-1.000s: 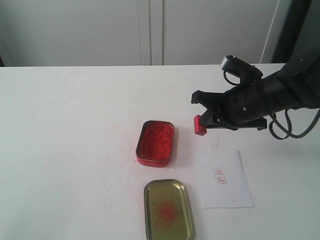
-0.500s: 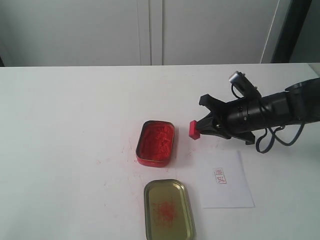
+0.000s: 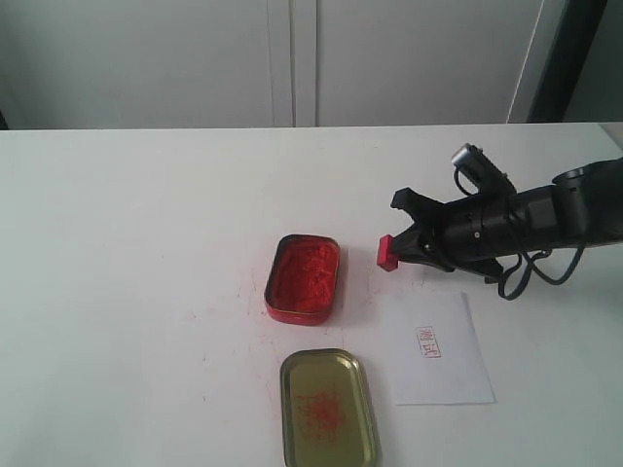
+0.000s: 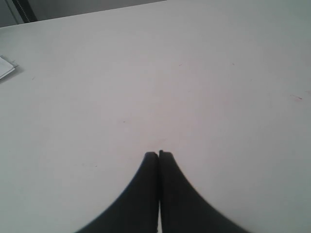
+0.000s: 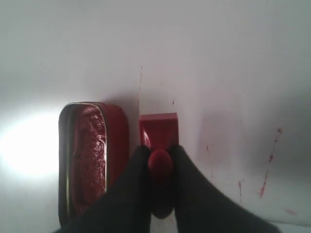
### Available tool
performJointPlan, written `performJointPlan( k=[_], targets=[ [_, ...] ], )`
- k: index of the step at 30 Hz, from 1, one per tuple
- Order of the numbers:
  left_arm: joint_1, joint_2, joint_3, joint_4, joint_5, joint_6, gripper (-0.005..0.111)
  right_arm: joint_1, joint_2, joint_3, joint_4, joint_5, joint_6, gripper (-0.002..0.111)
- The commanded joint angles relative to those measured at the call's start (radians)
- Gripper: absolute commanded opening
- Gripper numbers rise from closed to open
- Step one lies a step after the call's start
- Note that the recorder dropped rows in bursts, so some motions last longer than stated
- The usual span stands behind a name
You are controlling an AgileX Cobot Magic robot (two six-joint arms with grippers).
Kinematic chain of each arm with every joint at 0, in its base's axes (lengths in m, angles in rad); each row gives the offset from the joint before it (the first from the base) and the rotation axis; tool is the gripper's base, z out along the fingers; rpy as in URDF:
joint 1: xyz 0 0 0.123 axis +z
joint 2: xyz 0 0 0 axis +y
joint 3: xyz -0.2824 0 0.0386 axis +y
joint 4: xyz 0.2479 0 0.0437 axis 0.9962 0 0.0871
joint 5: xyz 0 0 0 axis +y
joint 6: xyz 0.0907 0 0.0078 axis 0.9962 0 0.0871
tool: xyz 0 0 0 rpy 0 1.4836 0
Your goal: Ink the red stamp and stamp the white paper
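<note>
On the white table, the paper is seen lying flat, marked with a small red imprint. Being thin and light, it is judged likely to slide or to lift with a sticky stamp, so pressure is best applied straight down. Near it are set the open ink tin and its lid. Over bare table the left gripper is shown with its jaws pressed together on nothing. The right gripper is clamped on the stamp, which is held low between tin and paper, just beside the tin; whether the table is touched cannot be told. The stamp is judged small, light, rigid and smooth, so it is best taken by its narrow handle, as is done now, with the square base left free.
</note>
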Motion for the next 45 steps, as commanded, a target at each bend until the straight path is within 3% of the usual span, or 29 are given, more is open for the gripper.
performJointPlan(
  k=[1, 10, 12, 16, 20, 31, 37, 40, 44, 45],
  targets=[
    [0.004, -0.003, 0.003, -0.001, 0.0, 0.003, 0.0, -0.007, 0.006, 0.003, 0.004, -0.005, 0.03, 0.0],
    [0.004, -0.003, 0.003, -0.001, 0.0, 0.003, 0.0, -0.007, 0.04, 0.003, 0.002, -0.013, 0.086, 0.002],
    [0.004, -0.003, 0.003, -0.001, 0.0, 0.003, 0.0, -0.007, 0.04, 0.003, 0.002, -0.017, 0.086, 0.012],
    [0.004, -0.003, 0.003, -0.001, 0.0, 0.003, 0.0, -0.007, 0.04, 0.003, 0.001, -0.047, 0.112, 0.042],
    [0.004, -0.003, 0.003, -0.001, 0.0, 0.003, 0.0, -0.007, 0.026, 0.003, -0.004, -0.066, 0.12, 0.048],
    [0.004, -0.003, 0.003, -0.001, 0.0, 0.003, 0.0, -0.007, -0.077, 0.009, -0.271, -0.213, 0.404, 0.048],
    [0.004, -0.003, 0.003, -0.001, 0.0, 0.003, 0.0, -0.007, -0.15, 0.047, -0.31, -0.255, 0.406, 0.044],
    [0.004, -0.003, 0.003, -0.001, 0.0, 0.003, 0.0, -0.007, -0.18, 0.07, -0.328, -0.262, 0.406, 0.03],
    [0.004, -0.003, 0.003, -0.001, 0.0, 0.003, 0.0, -0.007, -0.206, 0.077, -0.393, -0.248, 0.404, 0.002],
    [0.004, -0.003, 0.003, -0.001, 0.0, 0.003, 0.0, -0.007, -0.213, 0.077, -0.409, -0.241, 0.404, 0.0]
  ],
)
